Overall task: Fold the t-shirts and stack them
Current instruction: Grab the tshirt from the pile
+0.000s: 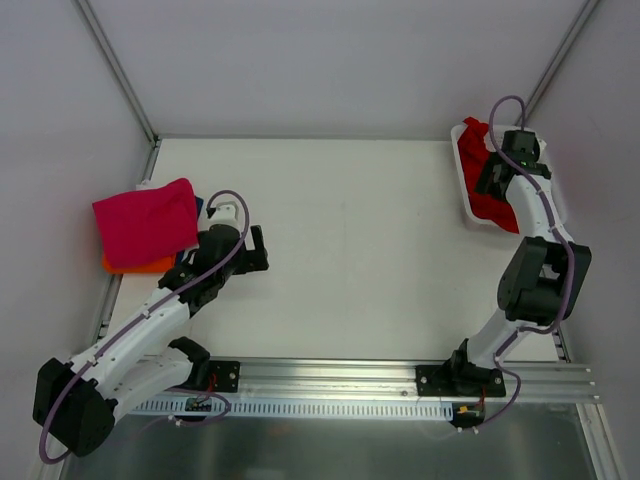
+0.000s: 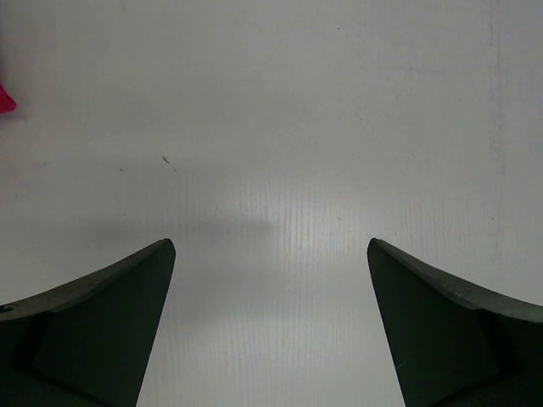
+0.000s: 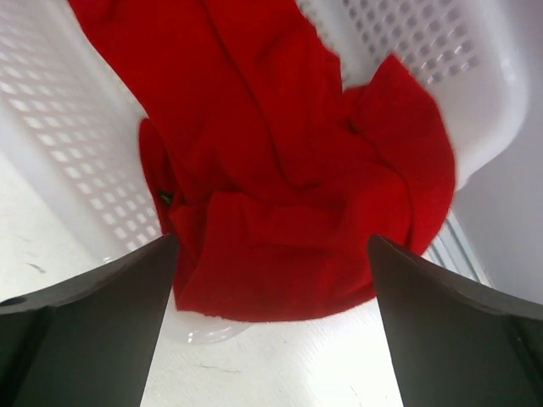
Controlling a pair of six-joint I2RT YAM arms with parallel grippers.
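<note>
A bright red t-shirt [image 1: 486, 188] lies crumpled in the white mesh basket [image 1: 465, 180] at the back right, and part of it hangs over the near rim [image 3: 288, 220]. My right gripper [image 1: 500, 185] hovers over that basket, open, with the red cloth ahead of its fingertips [image 3: 271, 254] and nothing between them. At the left edge lies a stack of folded t-shirts: a magenta-pink one [image 1: 145, 222] on top, an orange one [image 1: 135, 266] under it, a blue sliver [image 1: 199, 204] behind. My left gripper [image 1: 262, 250] stands open over bare table [image 2: 271, 254], right of the stack.
The white table [image 1: 340, 250] stretches between the two arms. A metal rail [image 1: 400, 375] runs along the near edge by the arm bases. Grey walls close the back and sides. A pink corner [image 2: 5, 100] shows at the left wrist view's edge.
</note>
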